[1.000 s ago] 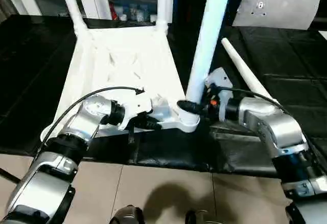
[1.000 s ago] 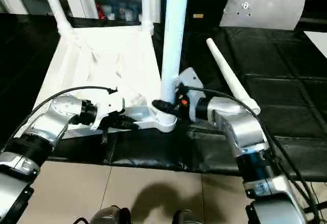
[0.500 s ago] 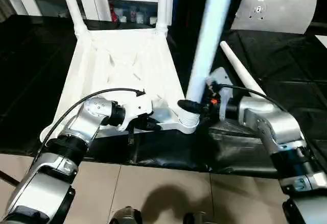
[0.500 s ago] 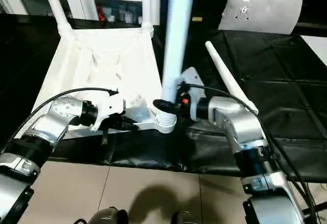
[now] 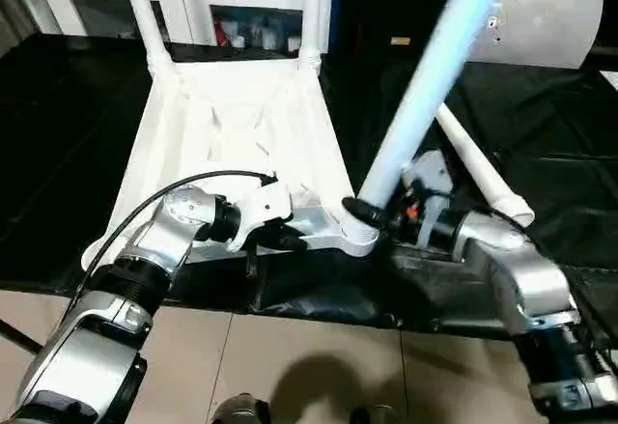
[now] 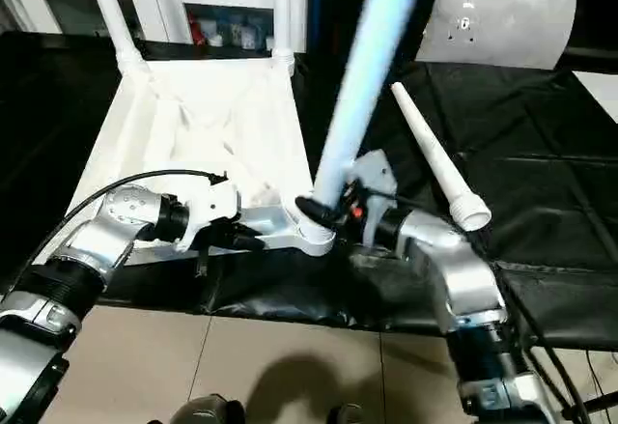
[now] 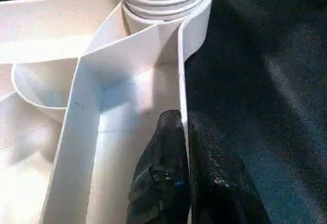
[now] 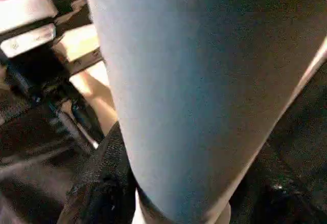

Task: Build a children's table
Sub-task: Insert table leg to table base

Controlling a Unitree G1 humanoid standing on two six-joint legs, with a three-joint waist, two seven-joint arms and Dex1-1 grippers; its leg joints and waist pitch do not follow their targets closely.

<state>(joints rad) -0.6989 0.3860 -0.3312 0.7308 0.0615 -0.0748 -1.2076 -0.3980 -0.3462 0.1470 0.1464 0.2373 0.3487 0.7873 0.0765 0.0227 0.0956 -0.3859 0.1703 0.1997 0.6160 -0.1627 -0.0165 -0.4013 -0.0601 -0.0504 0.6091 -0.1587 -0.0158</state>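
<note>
right gripper clamped round the base of a white tapered leg, tilted over the near corner socket. left gripper pinched the near rim of the upturned white tabletop, ribbed underside up, on the black workbench. loose leg lay beside.
</note>
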